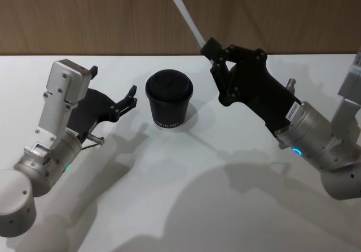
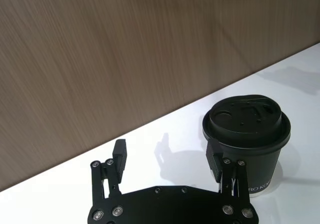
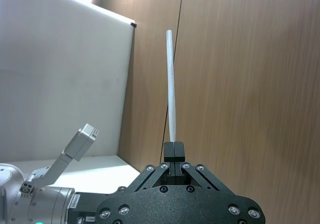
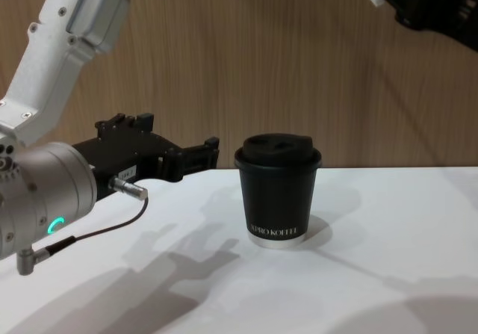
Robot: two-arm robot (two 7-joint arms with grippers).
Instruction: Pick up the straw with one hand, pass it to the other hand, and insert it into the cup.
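Right tool [image 1: 209, 50]: clamped on the straw [image 1: 183, 12] near one end. The long free length runs out past its tips, up and away from the bench [image 1: 197, 178].
Left tool [image 2: 166, 156]: spread wide, holding nothing, low over the bench.
Cup [image 4: 278, 192]: upright, lid on, just beside one left-tool finger, and below the right tool, off toward the left one.
Risk, aim: the lid's opening looks small and the straw's far end is long and unsupported, so a slight tilt at the tips could send it onto the lid instead.
Risk, grip: a thin straw may slip or pivot if it presses on the lid.
Risk, knock: the left tool sits close enough to tip the cup if it moves.
Right wrist view: shows the straw straight and centred between the tips.
Left wrist view: shows the lid's top, which the chest view hides.
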